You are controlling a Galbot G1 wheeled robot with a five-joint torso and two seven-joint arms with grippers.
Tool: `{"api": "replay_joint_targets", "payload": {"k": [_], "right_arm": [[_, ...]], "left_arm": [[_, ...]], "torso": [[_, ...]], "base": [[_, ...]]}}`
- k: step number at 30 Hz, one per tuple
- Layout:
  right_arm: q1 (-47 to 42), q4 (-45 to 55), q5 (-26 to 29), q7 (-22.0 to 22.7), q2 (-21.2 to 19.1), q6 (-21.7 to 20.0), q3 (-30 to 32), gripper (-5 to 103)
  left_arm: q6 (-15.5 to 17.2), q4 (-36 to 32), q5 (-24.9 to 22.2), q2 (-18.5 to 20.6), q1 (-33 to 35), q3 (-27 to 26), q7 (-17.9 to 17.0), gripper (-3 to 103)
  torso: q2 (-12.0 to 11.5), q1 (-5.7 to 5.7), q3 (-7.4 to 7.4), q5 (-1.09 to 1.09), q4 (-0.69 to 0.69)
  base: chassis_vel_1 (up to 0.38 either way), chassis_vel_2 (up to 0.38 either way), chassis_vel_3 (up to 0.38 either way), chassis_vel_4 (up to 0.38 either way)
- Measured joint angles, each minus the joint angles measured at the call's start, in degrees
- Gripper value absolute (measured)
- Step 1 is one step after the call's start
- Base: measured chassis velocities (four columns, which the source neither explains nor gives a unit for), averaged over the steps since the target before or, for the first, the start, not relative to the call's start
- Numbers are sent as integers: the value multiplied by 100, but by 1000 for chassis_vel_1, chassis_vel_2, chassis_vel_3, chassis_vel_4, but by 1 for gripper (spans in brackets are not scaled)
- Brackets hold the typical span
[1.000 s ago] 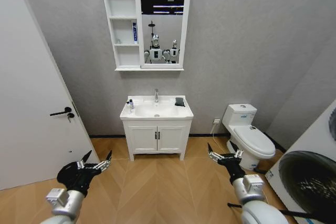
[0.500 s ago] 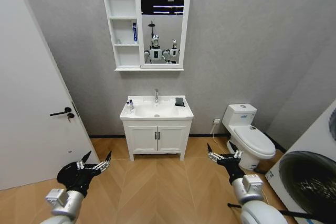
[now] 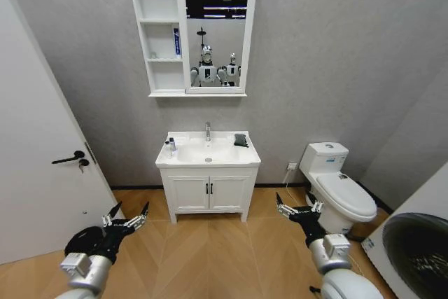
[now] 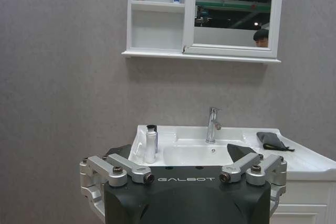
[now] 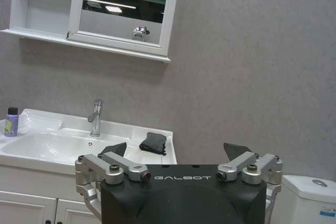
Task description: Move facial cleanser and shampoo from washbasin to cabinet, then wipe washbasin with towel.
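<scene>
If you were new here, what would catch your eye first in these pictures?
The white ceramic washbasin stands centred against the grey wall, a small dark folded towel at its back right corner. Above hangs the white three-shelf mirror cabinet. Both open pincers, left and right, hover high over the wooden floor.

left gripper [image 3: 126, 218]: black body, thin silver and black fingers with pointed black tips
right gripper [image 3: 298, 207]: same black body and silver links
wrists: round grey metal cuffs
marking: white "GALBOT" letters
screws: small dark bolts on silver links
</scene>
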Motion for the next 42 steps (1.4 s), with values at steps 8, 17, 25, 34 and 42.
{"api": "replay_joint_targets", "payload": {"k": [8, 17, 25, 34, 42], "right_arm": [[33, -64, -51, -28, -22, -5, -35, 100], [87, -136, -89, -24, -34, -33, -87, 100], [139, -231, -180, 110, -62, -139, -118, 100], [165, -270, -144, 212, -95, -147, -101, 100], [265, -304, 10, 283, -117, -148, -37, 100]], "left_arm": [[-4, -13, 80, -51, 22, 40, 13, 100], [-10, -10, 115, -103, -25, 66, -2, 100], [-52, 138, 220, -218, -172, 118, -106, 100], [-182, 439, 375, -317, -275, 213, -106, 100], [-160, 1416, 452, -273, -874, 495, -20, 100]], "torso": [[1, -2, -2, -5, -3], [-1, 3, 1, 8, 1], [-1, 4, 0, -12, -6], [1, -4, -1, 1, -5], [3, -6, -2, -1, -3]], "base": [[-320, 312, 336, -326], [-365, 359, 374, -371], [-329, 310, 328, -314], [-96, 106, 16, -12], [65, -37, -39, 35]]}}
